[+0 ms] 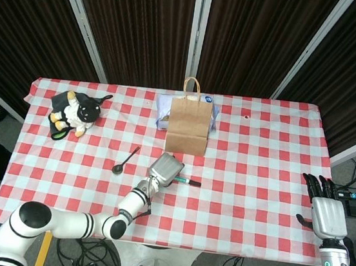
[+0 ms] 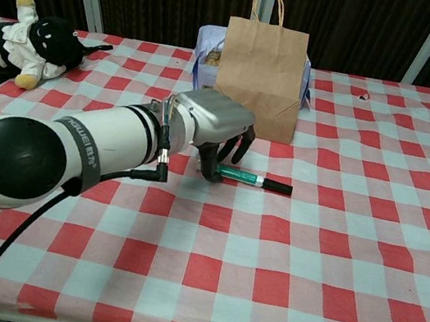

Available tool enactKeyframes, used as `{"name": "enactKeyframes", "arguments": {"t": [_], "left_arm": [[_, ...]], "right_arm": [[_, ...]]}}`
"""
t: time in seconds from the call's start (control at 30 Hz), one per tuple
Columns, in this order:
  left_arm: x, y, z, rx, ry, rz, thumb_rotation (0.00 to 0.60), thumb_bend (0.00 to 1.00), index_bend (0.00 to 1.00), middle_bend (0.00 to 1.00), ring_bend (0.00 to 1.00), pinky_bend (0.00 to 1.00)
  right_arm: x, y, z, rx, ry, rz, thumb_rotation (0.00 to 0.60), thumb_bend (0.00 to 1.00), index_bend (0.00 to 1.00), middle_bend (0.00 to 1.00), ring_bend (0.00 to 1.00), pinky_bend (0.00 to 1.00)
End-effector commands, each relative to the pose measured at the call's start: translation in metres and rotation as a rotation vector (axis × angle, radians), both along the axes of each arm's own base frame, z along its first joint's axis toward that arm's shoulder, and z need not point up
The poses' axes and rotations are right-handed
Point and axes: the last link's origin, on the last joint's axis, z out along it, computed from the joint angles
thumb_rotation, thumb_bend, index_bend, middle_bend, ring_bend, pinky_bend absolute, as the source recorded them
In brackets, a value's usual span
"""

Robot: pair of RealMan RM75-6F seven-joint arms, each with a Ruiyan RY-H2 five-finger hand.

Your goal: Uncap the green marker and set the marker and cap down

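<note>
Sat at ten o'clock on the red-and-white checked table (image 1: 259, 156): a black-and-white plush toy (image 1: 74, 112), slumped near the far left edge. Lay a little toward centre, well apart from the toy: a dark spoon (image 1: 124, 161), bowl end toward seven o'clock. Stood upright at twelve o'clock: a brown paper bag (image 1: 188, 124) with looped handles, with a pale packet (image 2: 207, 51) just behind it at its left.

Reached in from seven o'clock: the left hand (image 2: 218, 132), knuckles up, dark fingers (image 2: 209, 165) curled down around the left end of the green marker (image 2: 255, 181). Could not be told whether those fingers truly gripped it or merely touched it. Lay flat on the cloth just in front of the bag: that marker, running three to nine o'clock, green barrel beside the fingers and black end pointing to three o'clock, cap on.

Hung at four o'clock, beyond the table's right edge: the right hand (image 1: 325, 210), fingers straight and spread, holding nothing.
</note>
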Motion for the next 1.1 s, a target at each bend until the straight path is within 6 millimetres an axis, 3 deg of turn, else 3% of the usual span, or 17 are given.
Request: {"name": "enactKeyframes", "arguments": {"t": [0.03, 0.77, 0.97, 1.1], "left_arm": [[-0.002, 0.000, -0.003, 0.000, 0.005, 0.003, 0.600, 0.25, 0.47, 0.52, 0.45, 0.53], [-0.005, -0.001, 0.000, -0.001, -0.037, 0.028, 0.600, 0.40, 0.55, 0.57, 0.50, 0.56], [-0.003, 0.009, 0.027, 0.049, -0.116, 0.030, 0.600, 0.40, 0.55, 0.58, 0.50, 0.56], [-0.006, 0.018, 0.051, 0.090, -0.172, 0.048, 0.600, 0.40, 0.55, 0.58, 0.50, 0.57]], "right_arm": [[0.000, 0.000, -0.001, 0.002, 0.002, -0.001, 0.600, 0.03, 0.00, 0.09, 0.00, 0.00], [0.000, -0.001, -0.003, 0.013, 0.006, -0.006, 0.600, 0.03, 0.00, 0.09, 0.00, 0.00], [0.009, -0.007, -0.002, 0.020, 0.017, 0.018, 0.600, 0.03, 0.00, 0.09, 0.00, 0.00], [0.028, -0.018, -0.003, 0.016, 0.018, 0.076, 0.600, 0.03, 0.00, 0.12, 0.00, 0.02]]}}
